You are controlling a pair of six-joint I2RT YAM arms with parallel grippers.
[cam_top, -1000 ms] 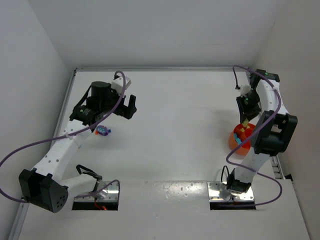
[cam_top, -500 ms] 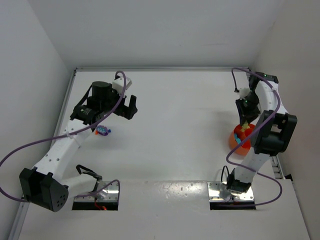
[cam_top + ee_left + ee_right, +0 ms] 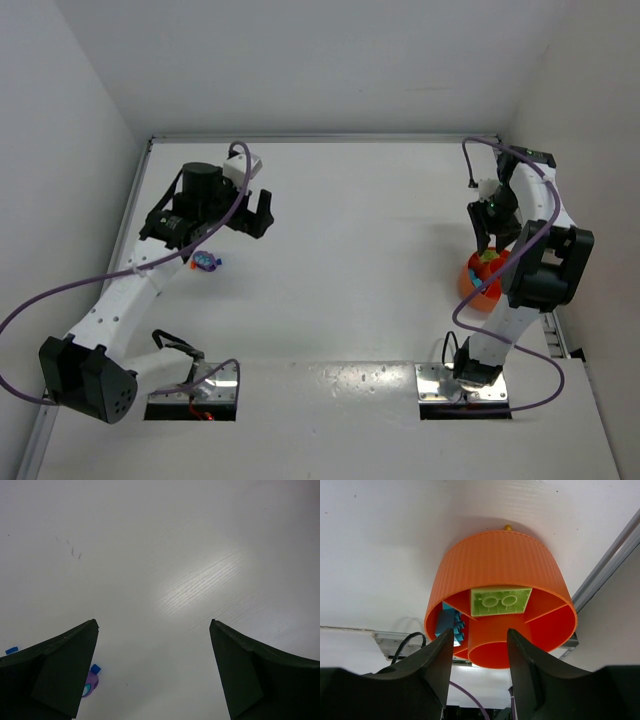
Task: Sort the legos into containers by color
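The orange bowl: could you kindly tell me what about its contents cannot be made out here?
- Right wrist: the right gripper hides the bowl's near compartments and part of the teal bricks.
- Top external: the right arm overlaps the bowl; contents too small to count.

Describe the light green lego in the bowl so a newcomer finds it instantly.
Find the round orange bowl near the right edge of the white table. In the right wrist view, look at its far compartment, against the outer wall. The yellow-green brick lies there, two round marks facing the camera; the only other legos visible, the teal bricks in the left compartment, differ in colour.
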